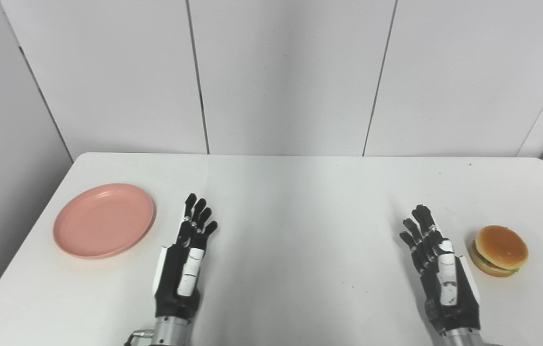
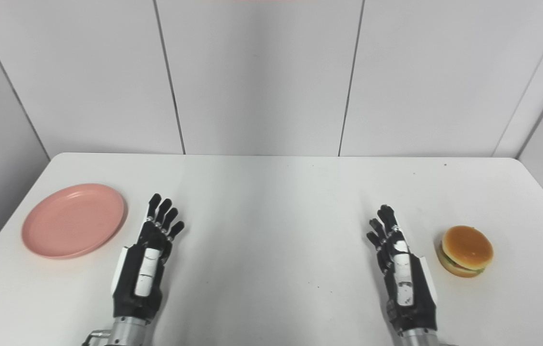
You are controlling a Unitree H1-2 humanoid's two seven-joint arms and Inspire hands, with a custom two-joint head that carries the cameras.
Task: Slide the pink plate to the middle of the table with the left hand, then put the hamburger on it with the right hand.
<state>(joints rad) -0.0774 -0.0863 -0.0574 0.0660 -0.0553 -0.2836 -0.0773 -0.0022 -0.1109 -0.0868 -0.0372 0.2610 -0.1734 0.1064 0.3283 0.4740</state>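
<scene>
Item 1: pink plate (image 1: pixel 104 220). Round, shallow, nothing on it. It lies flat on the white surface (image 1: pixel 300 202) near the left edge, well off the middle.

Item 2: hamburger (image 1: pixel 500 250). Brown bun with a green layer showing at the side. It sits upright on the surface near the right edge.

Item 3: left robot hand (image 1: pixel 186 257). Black with white panels, it is held edge-up over the surface, fingers (image 1: pixel 198 216) straight and slightly spread, holding nothing. The plate lies just beside it, to its left and a little farther back, not touching.

Item 4: right robot hand (image 1: pixel 437 262). Same build, edge-up, fingers extended and a little apart, holding nothing. The hamburger lies just beside it on its right, apart from it.

Item 5: wall panels (image 1: pixel 286 72). Pale grey with dark seams, behind the surface.

The two hands stand well apart, with bare surface between them.
</scene>
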